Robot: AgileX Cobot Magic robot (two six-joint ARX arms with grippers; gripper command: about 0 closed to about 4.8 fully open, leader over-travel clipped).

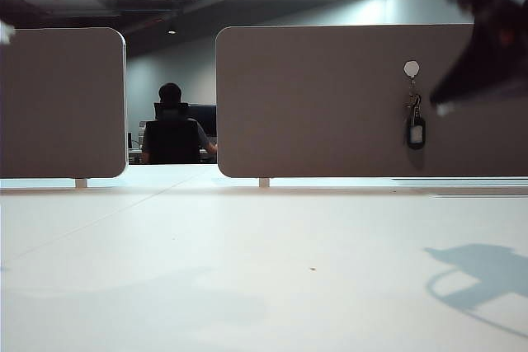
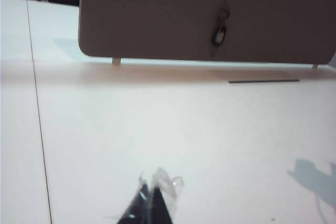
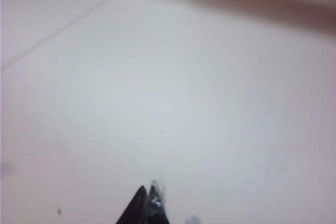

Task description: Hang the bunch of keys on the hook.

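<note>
We see the bunch of keys (image 1: 415, 124) hanging from the hook (image 1: 412, 69) on the far right brown panel (image 1: 330, 96). The right gripper (image 3: 148, 203) is raised near the panel's right end, fingers (image 3: 155, 199) pressed together and empty (keys to its left, apart). The left gripper (image 2: 151, 200), likewise closed, with clear plastic at its tips, hovers over the white table (image 1: 247, 269), well short of the keys.

Both my arms lifted, jaws closed.
My right gripper (image 3: 149, 203) hangs high at the right, pointing down and away (image 1: 487, 47); my left gripper (image 2: 152, 198) is raised too, its jaws pressed together, with clear plastic at their tips.
</note>
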